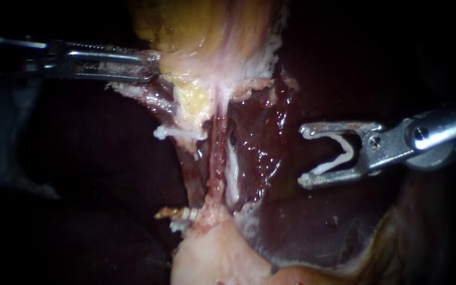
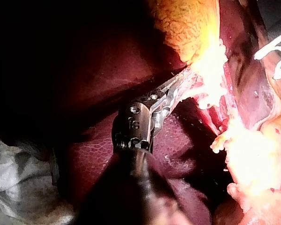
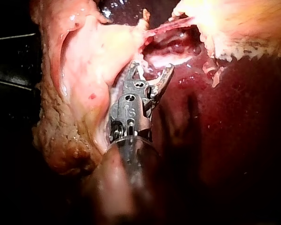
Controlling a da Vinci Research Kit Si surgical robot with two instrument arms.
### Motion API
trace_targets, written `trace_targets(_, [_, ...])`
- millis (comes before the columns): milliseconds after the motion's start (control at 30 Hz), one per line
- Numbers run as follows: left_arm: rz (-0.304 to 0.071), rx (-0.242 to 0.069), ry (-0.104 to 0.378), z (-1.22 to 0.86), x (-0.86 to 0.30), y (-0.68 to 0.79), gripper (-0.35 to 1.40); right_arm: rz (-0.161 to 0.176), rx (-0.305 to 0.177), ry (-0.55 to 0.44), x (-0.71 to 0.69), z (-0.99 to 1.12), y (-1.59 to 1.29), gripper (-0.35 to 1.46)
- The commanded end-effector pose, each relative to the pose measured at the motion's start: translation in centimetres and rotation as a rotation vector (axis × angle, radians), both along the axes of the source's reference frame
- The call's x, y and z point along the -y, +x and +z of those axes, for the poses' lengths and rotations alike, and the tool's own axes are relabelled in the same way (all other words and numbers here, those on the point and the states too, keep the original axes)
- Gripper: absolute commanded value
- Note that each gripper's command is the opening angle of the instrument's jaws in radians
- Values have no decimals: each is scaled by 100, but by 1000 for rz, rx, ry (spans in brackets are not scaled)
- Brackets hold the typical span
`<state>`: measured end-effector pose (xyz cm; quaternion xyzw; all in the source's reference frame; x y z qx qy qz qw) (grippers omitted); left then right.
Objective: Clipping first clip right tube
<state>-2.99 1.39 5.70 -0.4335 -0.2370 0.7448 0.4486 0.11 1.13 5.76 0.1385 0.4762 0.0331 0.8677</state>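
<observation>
The step in hand appears to be the approach for clipping. The right instrument (image 1: 304, 155) comes in from the right, level and pointing left, and its hand, the two jaws, stands wide apart with an open clip (image 1: 347, 154) seated between them and touching both. It hangs over the liver (image 1: 312, 227), well apart from the strands in the middle. The right tube (image 1: 217, 158), judged to be the reddish strand running near to far at the centre, is bare, while two clips (image 1: 178, 133) sit just to its left. The left instrument (image 1: 151, 64) reaches in level from the far left, its jaws closed on pale tissue (image 1: 186, 66) below the gallbladder (image 1: 164, 21), which looks to keep the strands taut. The next move probably calls for carrying the clip leftward until the tube lies between the jaws.
</observation>
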Motion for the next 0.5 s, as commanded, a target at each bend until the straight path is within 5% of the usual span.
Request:
trace_targets(33, [0,1,0,-1,0,1,-35,-1,0,1,0,0,1,50])
trace_targets(200, [5,6,8,-13,-4,10,-35,-1,0,1,0,0,1,50])
trace_targets(500, [-45,13,-14,-71,-40,59,-35,-1,-4,2,0,0,1,50])
